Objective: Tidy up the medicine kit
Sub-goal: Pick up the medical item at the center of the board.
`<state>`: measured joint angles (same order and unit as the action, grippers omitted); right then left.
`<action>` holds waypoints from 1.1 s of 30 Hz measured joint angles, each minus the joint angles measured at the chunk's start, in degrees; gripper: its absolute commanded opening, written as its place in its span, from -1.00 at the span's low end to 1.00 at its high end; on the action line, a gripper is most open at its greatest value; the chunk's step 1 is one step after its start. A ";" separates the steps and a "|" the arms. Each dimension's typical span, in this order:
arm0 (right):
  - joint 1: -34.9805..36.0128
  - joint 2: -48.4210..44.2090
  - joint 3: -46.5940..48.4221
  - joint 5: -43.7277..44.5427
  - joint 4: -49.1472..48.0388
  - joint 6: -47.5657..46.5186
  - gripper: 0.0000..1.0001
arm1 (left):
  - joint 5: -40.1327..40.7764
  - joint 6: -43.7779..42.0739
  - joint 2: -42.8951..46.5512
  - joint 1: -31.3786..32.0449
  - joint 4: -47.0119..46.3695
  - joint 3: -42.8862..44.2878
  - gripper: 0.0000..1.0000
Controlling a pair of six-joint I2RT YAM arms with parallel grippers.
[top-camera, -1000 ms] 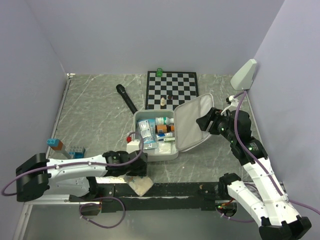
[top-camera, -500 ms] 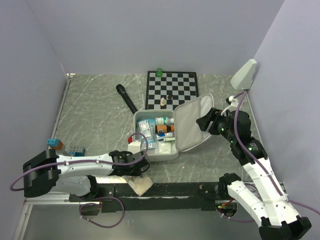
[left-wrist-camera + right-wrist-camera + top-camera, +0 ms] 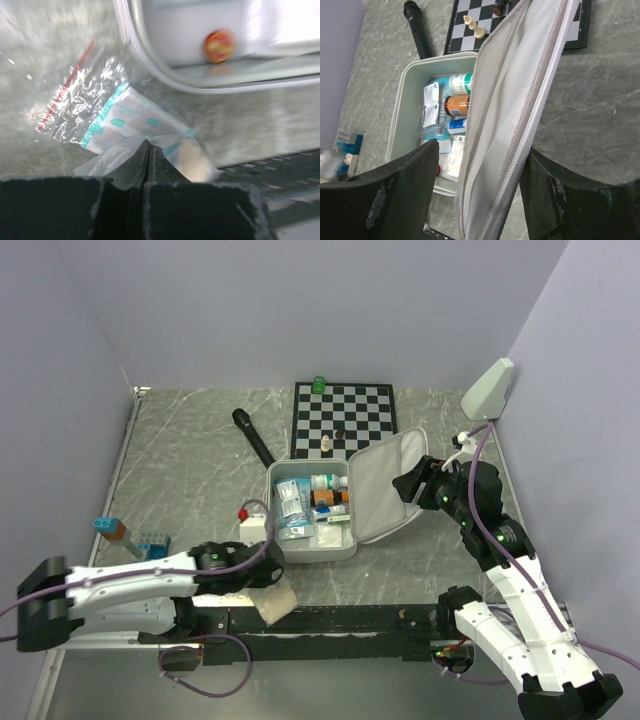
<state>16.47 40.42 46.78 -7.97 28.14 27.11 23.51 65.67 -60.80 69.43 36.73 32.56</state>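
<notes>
The medicine kit lies open, partly filled. On its near side the left pincer is clenched on a plastic bag not yet packed. The right pincer, fingers spread, straddles the lid.

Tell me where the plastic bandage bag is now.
Top view: the bag is near-side of the medicine kit, at its left corner, pinched by the left gripper.

Medicine kit: pale grey-white clamshell, open, lid tilted up rightward, bottles, packets inside, just beside chessboard.
</notes>
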 measured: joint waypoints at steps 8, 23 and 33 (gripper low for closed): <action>0.00 0.11 0.02 -0.07 0.00 0.02 0.39 | 7.87 0.17 12.31 0.04 5.51 9.46 -0.99; -0.02 1.20 1.05 -3.89 -0.35 1.55 0.75 | 13.64 -3.15 12.92 0.04 8.74 28.72 -0.98; -0.35 0.20 0.70 -9.01 -2.58 4.37 0.81 | 8.63 -11.56 -4.07 -7.74 -7.96 39.26 -0.99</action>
<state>16.12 40.62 47.48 -16.97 25.56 31.48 32.14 54.11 -64.86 61.69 28.77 71.81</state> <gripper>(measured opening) 0.899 0.014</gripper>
